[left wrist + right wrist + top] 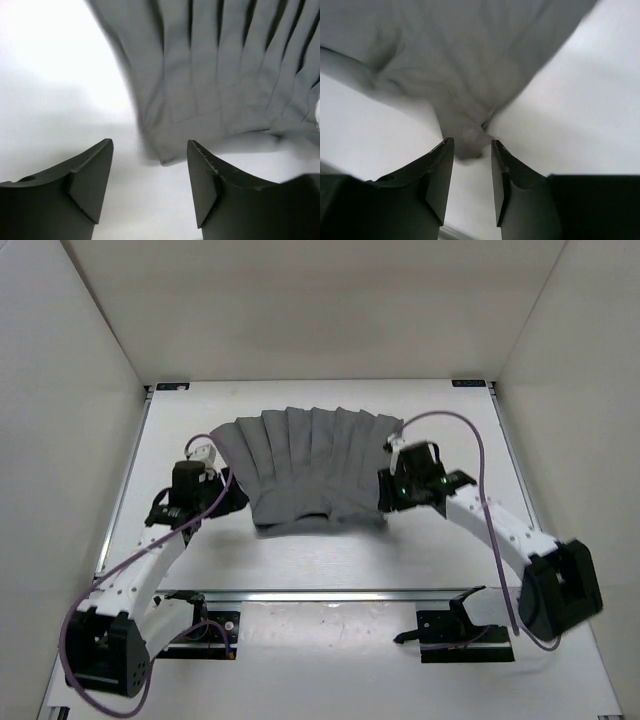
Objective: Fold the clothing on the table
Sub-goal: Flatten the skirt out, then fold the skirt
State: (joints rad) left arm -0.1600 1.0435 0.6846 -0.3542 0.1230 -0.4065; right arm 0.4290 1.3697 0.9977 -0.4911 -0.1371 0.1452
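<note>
Left side: my left pincer (150, 148) stands wide open with nothing between its fingers. The near corner of the dark grey pleated fabric garment (225, 75) lies just beyond the tips, apart from them.
Right side: my right pincer (470, 146) is only a little open. A bunched, blurred corner of the garment dips between the tips, and I see no pinch on it.
Garment's look: it lies flat and fanned out, with the pleats running away from me. The far hem is wide and scalloped, and the near edge is narrower.
Garment's place: it sits mid-way across the white flat tabletop (330, 560), between my two arms.
</note>
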